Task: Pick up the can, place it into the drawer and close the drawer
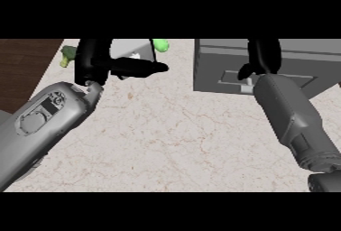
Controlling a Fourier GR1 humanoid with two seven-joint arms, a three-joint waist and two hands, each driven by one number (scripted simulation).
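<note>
Spanning the view, pale marble counter (pixel 173 135) borders wood floor (pixel 23 67); whether either hand grips anything is unclear.

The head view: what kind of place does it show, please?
Probably a kitchen counter: a pale marble-like countertop, a grey drawer unit standing on it, and green vegetables near the far edge, with dark wood floor beside.

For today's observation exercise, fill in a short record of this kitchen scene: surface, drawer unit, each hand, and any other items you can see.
surface: pale marble counter, dark wood at far left
drawer unit: grey box at upper right, front looks shut
right hand: black, reaching over the drawer unit, by its handle
left hand: black, upper left, thumb pointing right
other items: green objects behind left hand
can: not clearly visible
</note>
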